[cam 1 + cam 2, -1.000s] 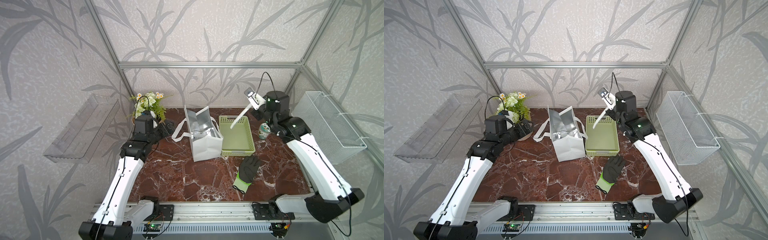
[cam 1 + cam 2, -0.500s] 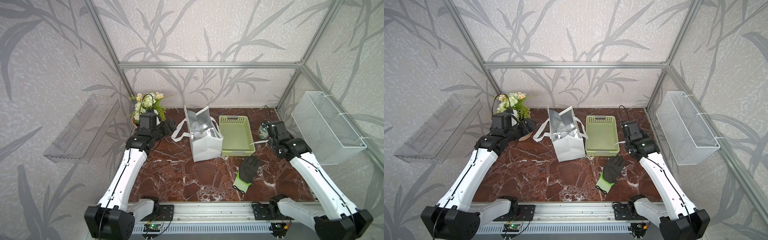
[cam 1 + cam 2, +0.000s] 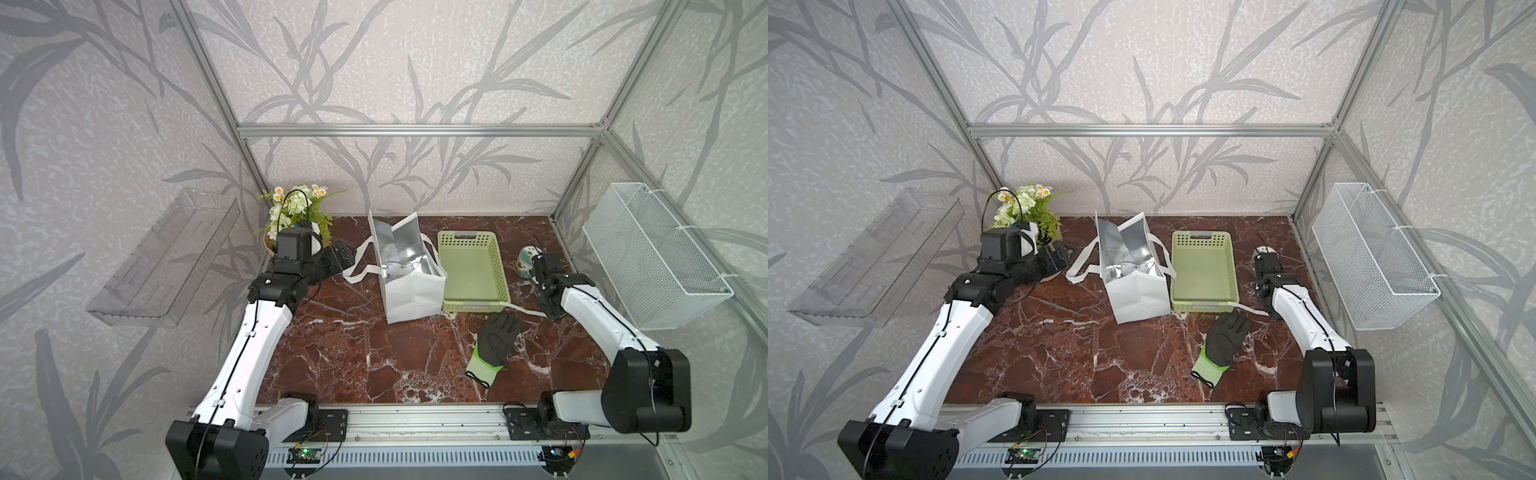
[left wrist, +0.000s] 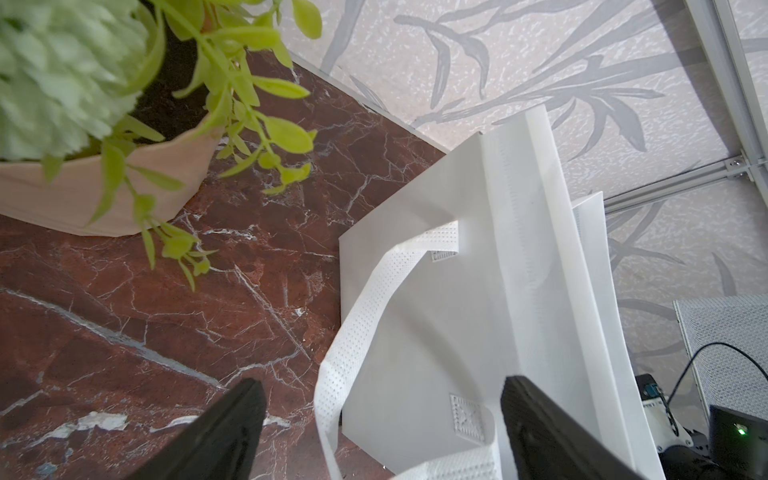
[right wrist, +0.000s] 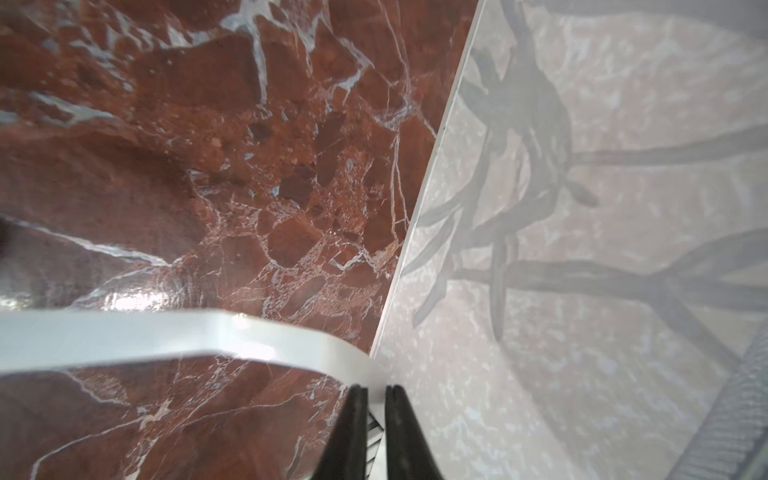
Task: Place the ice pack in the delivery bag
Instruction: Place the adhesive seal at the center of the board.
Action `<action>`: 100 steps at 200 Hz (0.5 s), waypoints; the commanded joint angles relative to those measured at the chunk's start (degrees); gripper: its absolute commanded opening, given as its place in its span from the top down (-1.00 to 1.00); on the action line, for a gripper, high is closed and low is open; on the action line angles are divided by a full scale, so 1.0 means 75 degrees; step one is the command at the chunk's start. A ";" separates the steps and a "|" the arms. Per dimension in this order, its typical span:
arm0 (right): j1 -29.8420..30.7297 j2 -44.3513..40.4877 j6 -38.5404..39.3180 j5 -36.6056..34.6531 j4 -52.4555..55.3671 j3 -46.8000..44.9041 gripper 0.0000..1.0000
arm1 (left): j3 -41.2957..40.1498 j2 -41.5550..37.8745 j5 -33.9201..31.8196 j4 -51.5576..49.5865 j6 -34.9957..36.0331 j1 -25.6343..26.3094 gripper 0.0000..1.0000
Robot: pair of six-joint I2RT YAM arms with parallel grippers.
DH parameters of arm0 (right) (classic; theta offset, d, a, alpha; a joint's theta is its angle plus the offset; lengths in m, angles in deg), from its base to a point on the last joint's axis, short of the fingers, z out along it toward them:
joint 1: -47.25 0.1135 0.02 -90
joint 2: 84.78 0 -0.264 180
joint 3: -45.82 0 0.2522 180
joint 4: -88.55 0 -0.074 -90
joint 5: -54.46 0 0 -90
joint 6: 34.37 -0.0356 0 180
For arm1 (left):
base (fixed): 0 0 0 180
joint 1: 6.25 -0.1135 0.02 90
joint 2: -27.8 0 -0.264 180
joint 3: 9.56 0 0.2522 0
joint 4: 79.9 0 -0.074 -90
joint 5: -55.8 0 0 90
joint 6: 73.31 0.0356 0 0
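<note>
White outside and silver foil inside, the delivery bag [image 3: 411, 291] stands upright in both top views, mouth up. The long axis of its mouth lies crosswise just ahead of the left gripper [image 3: 343, 257], which is wide open and empty. A pale packet [image 3: 397, 270], probably the ice pack, lies at the bottom of the bag. In the left wrist view one strap loop [image 4: 353, 332] hangs between the spread jaws. In the right wrist view the right gripper [image 5: 376, 388] is almost closed and a loose white strip [image 5: 166, 332] enters the slit; it seems pinched. I judge that the release is in hand: open fully, then retreat from the strip, which is not joined to the bag.
</note>
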 commanded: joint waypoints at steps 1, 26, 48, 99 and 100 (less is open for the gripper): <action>-0.0046 0.0004 0.0065 -0.0063 0.0128 0.0159 0.48 | 0.0363 -0.0238 0.0472 -0.0297 0.0375 -0.0027 -0.87; -0.0036 -0.0385 -0.0387 0.1138 0.0370 0.0786 0.16 | 0.0580 -0.0406 0.1133 -0.0691 0.0920 0.0007 -0.87; 0.0136 -0.1239 -0.0375 0.3045 -0.0014 0.1144 -0.21 | 0.0707 -0.0656 0.1575 -0.1204 0.1432 0.0098 -0.88; 0.1091 -0.1597 0.0331 0.6928 -0.1395 0.2021 -0.71 | 0.0038 -0.1758 0.1749 -0.1301 0.1602 0.0941 -0.93; 0.1092 -0.1582 0.0321 0.7001 -0.1409 0.2051 -0.72 | 0.0015 -0.1765 0.1726 -0.1287 0.1580 0.0979 -0.93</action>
